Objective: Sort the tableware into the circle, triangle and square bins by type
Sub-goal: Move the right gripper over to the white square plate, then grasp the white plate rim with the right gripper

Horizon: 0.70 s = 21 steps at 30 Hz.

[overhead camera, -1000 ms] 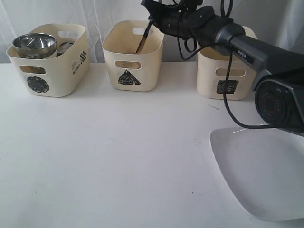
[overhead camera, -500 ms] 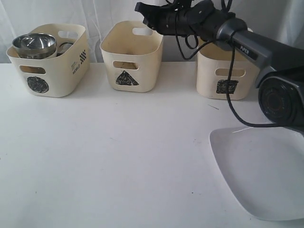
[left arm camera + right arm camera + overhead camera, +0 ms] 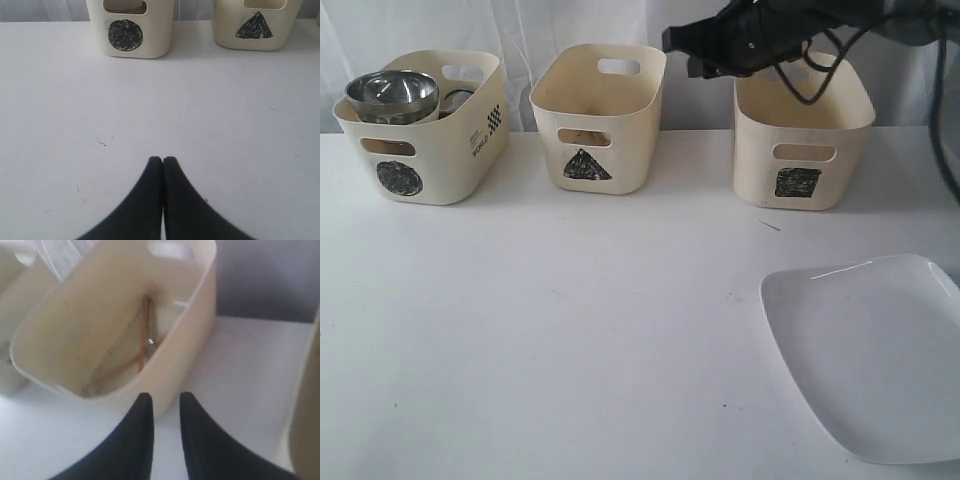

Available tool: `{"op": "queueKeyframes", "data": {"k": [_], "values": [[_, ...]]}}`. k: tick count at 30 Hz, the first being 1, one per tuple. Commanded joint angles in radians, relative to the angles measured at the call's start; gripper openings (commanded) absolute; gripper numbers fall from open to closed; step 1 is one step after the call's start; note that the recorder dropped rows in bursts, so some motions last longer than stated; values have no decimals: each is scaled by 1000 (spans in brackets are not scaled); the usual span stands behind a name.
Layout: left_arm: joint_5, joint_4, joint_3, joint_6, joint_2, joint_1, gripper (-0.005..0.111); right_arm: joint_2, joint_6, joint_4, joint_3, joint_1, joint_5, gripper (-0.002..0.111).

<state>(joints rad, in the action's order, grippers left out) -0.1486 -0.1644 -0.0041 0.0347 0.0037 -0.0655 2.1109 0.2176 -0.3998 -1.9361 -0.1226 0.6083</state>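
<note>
Right gripper point(image 3: 165, 399): dark tapered fingers a narrow gap apart, nothing between them; it hangs above the table's back edge, between the triangle bin point(image 3: 197, 315) and the square bin point(image 3: 840, 160).
Left gripper point(image 3: 163, 161): fingers pressed together, empty, over bare table point(image 3: 570, 330).
Hidden or unclear: the square bin's inside is not visible. A steel cup point(image 3: 457, 99) shows only as a rim behind the steel bowl point(image 3: 392, 90). The plate point(image 3: 870, 360) is cut off by the view's edge.
Bins: three cream plastic tubs with rounded corners, slot handles and dark scribbled marks, in a row along the back edge.
Contents: the circle bin point(image 3: 450, 160), nearest the back left corner, holds the shiny bowl. The triangle bin holds thin brown chopsticks point(image 3: 144, 330), blurred, leaning on its inner wall.
Plate: white, glossy, square with rounded corners, lying flat at the front right corner.
</note>
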Motion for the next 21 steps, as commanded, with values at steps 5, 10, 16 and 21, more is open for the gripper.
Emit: {"op": "queueKeyframes", "data": {"k": [5, 10, 16, 21], "values": [[-2, -5, 4, -1, -4, -6, 0, -355, -68, 345, 440, -23, 133, 19], [-2, -5, 4, -1, -4, -6, 0, -550, -143, 604, 714, -129, 168, 20], [-2, -5, 4, -1, -4, -6, 0, -635, -437, 955, 936, -321, 326, 41], [-2, -5, 4, -1, -4, -6, 0, -613, -580, 1009, 1033, -463, 353, 55]]}}
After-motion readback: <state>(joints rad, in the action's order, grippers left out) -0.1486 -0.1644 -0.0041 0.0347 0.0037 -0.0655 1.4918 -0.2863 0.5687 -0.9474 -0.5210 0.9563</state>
